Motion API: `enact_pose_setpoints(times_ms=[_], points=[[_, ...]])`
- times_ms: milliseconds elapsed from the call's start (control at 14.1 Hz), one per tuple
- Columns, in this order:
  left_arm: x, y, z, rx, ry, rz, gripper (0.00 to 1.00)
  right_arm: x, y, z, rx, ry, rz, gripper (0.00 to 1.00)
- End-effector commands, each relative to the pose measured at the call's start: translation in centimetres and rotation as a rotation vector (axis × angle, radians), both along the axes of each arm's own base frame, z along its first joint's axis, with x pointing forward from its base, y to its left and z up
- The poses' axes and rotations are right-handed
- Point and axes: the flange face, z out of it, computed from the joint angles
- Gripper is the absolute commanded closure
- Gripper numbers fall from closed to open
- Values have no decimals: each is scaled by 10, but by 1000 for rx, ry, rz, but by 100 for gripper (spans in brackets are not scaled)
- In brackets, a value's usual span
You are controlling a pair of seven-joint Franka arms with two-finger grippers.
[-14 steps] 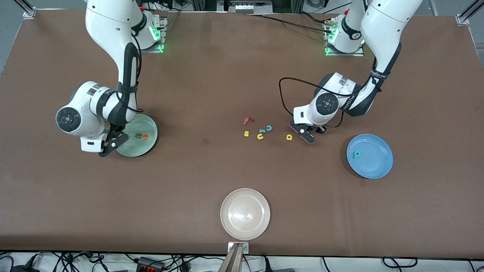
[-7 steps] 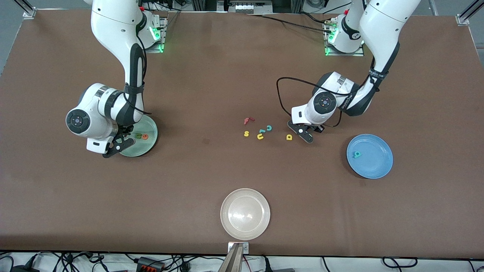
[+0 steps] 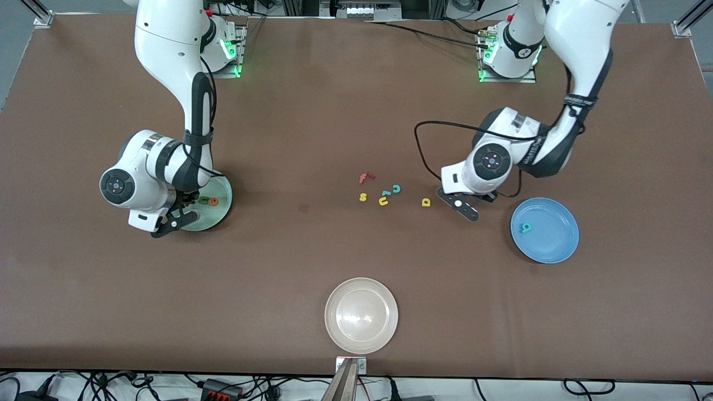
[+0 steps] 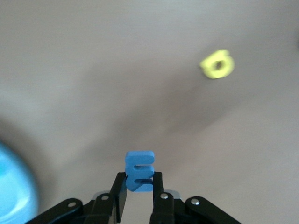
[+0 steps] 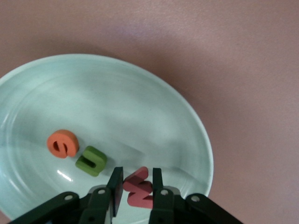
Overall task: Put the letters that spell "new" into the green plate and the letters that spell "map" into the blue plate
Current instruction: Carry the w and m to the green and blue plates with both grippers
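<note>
My left gripper (image 3: pixel 465 209) is shut on the blue m (image 4: pixel 139 170) and holds it off the table between the yellow bowl-and-stem letter (image 3: pixel 426 202) (image 4: pixel 217 64) and the blue plate (image 3: pixel 548 245). A teal letter (image 3: pixel 525 227) lies in that plate. My right gripper (image 5: pixel 136 186) hangs low over the green plate (image 5: pixel 117 107) (image 3: pixel 225 195), at the side toward the right arm's end (image 3: pixel 181 214). Its fingers hold the tilted red-pink w (image 5: pixel 138 188). The orange e (image 5: pixel 62 143) and olive n (image 5: pixel 91 160) lie in the plate beside it.
A loose group sits mid-table: a red f (image 3: pixel 366 177), a yellow s (image 3: pixel 362 196), a yellow u (image 3: pixel 383 201) and a teal c (image 3: pixel 396 189). A whitish-beige plate (image 3: pixel 361 315) stands near the front edge.
My left gripper closed on the blue m, lifted it and moved toward the blue plate. My right gripper shifted a little over the green plate with the w.
</note>
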Motion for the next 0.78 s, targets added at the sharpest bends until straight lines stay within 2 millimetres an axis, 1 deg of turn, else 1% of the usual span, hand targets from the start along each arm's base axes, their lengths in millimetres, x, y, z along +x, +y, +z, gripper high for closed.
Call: enact_pose_setpoints(times_ms=[0, 71, 212, 283, 354, 425, 495, 566, 708], points=[[26, 35, 24, 56, -12, -57, 95, 8, 7, 6, 25, -17, -19, 0], [29, 44, 23, 52, -12, -57, 95, 11, 13, 14, 32, -29, -11, 0], [36, 65, 14, 67, -13, -62, 95, 16, 6, 36, 47, -43, -24, 0], [39, 75, 10, 77, -13, -72, 94, 23, 6, 53, 61, -47, -25, 0], [39, 80, 7, 78, -12, -70, 94, 27, 4, 64, 78, -31, -39, 0], [42, 90, 1, 74, -7, -59, 93, 31, 3, 77, 100, -18, -89, 0], [45, 107, -5, 67, -7, -34, 92, 33, 5, 86, 114, 4, -130, 0], [47, 124, -7, 60, -14, -11, 92, 34, 8, 91, 121, 20, -148, 0], [58, 156, -9, 31, -27, -55, 92, 37, 13, 95, 141, 11, -165, 0]])
